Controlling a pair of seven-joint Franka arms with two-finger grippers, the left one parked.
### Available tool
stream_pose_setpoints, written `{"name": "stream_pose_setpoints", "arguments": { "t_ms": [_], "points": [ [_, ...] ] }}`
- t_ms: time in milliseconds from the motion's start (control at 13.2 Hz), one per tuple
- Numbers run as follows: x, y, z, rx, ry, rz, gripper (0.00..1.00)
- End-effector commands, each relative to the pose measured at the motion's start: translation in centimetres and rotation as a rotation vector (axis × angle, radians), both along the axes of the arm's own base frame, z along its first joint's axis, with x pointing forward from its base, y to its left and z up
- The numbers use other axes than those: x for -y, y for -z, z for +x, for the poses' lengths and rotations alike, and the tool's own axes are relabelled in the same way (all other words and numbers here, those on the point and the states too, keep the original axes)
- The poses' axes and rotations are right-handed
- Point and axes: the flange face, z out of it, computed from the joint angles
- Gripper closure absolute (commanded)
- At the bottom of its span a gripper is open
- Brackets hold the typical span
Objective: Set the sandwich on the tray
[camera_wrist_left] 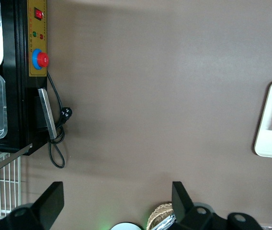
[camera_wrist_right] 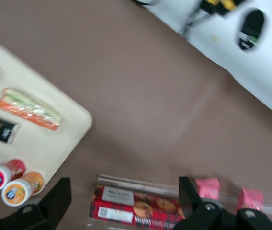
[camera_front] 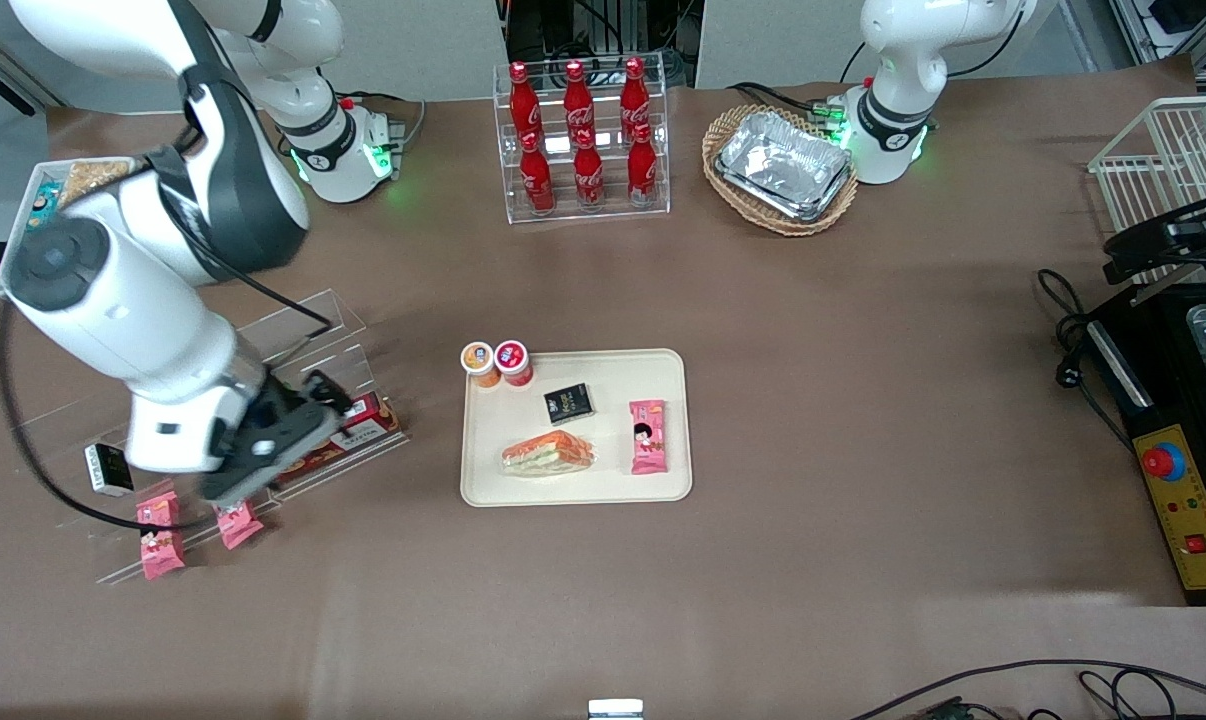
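So the right arm's black two-finger gripper point(camera_front: 238, 478) is hovering over the clear acrylic display shelf point(camera_front: 308, 330) at the working arm's end of the table, with the pink cartoon-face snack packets point(camera_front: 161, 540) right under it and the red tartan biscuit box point(camera_front: 348, 432) just beside it. In the wrist view its fingers point(camera_wrist_right: 54, 196) stand well apart with nothing between them, so it's wide open and empty. Moving on from the pincer toward the middle of the table, well apart from it, there's the big flat cream-beige plastic tray point(camera_front: 483, 470), and the clear-wrapped triangular sandwich point(camera_front: 548, 454) with orange and green filling is already lying flat on it, fully inside the rim. Next to the sandwich sit a small black packet point(camera_front: 569, 402) and another pink snack packet point(camera_front: 648, 436), with two little round tubs point(camera_front: 496, 362), one orange-lidded, one red-lidded, at the tray's corner. My read: the placing is basically done and this is the retreat stage. The next move just calls for the arm to stay clear of the shelf stuff and park without bumping anything.
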Motion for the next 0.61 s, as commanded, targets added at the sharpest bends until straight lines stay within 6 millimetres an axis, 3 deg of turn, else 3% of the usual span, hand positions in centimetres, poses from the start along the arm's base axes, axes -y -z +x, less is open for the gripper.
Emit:
{"name": "stream_pose_setpoints", "arguments": {
  "t_ms": [0, 227, 455, 530],
  "points": [
    [2.6, -2.1, -1.4, 0.002, 0.231, -0.037, 0.00],
    [7.3, -4.1, -2.2, -0.029, 0.318, -0.058, 0.00],
    [13.3, -5.6, -2.6, -0.073, 0.448, 0.057, 0.00],
    [14.4, -6.1, -3.1, -0.095, 0.469, 0.070, 0.00]
  ]
}}
